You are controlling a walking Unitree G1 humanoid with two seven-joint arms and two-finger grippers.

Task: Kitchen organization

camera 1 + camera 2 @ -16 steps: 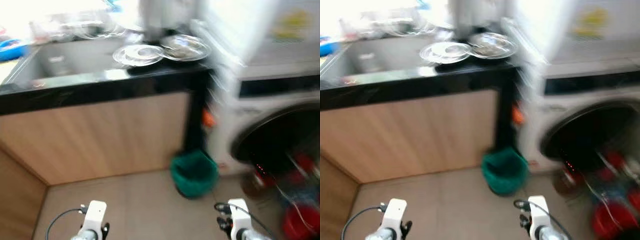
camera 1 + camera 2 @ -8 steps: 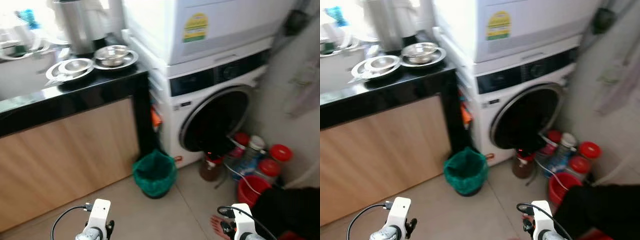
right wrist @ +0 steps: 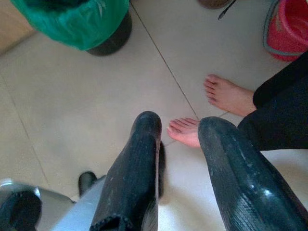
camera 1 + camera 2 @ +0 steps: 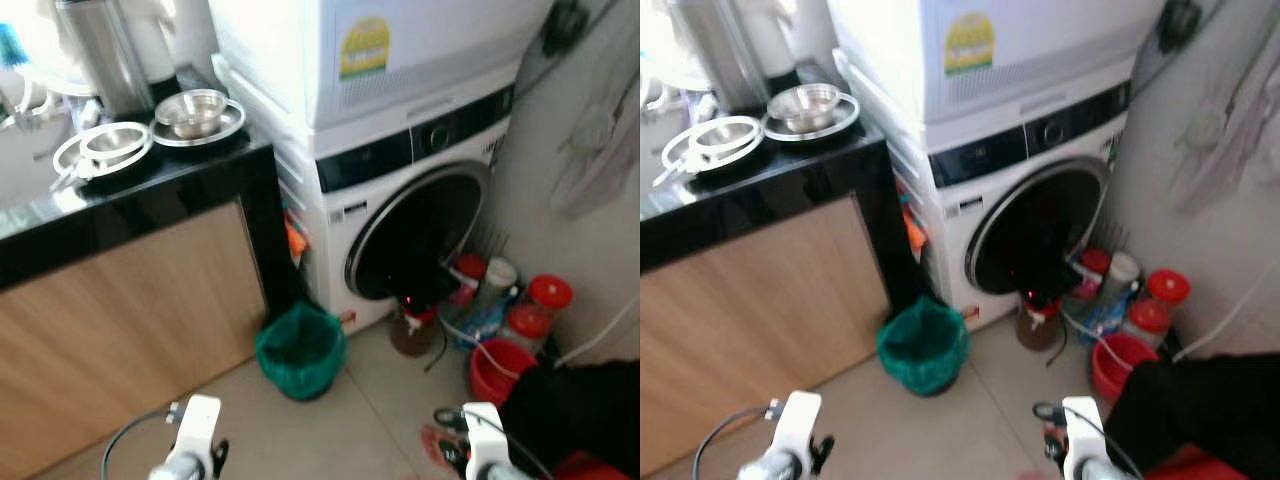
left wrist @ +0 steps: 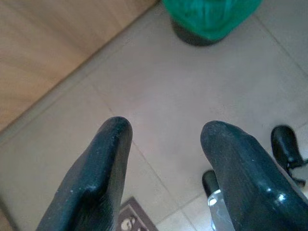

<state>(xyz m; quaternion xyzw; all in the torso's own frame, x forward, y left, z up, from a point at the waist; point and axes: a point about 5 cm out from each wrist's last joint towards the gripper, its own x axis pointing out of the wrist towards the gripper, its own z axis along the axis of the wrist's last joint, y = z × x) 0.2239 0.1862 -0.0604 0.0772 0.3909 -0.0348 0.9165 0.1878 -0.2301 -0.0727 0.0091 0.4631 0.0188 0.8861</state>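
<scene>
Both your grippers, left [image 5: 166, 132] and right [image 3: 180, 127], hang parted over pale tiled floor [image 5: 159, 91]; green-lined round bin [image 4: 300, 350] at twelve o'clock (bare feet [image 3: 211, 108] beside right).

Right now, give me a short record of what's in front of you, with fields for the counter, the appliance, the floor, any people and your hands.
Counter: black-topped counter holding two round steel plates with bowls.
Appliance: white front-loading washing machine, its round door dark.
Floor: green-lined waste bin; red bucket; red-lidded jars beside the washer.
People: a person's bare feet and black trouser leg on the robot's right.
Left hand: open, empty, above floor tiles.
Right hand: open, empty, near the feet.
</scene>
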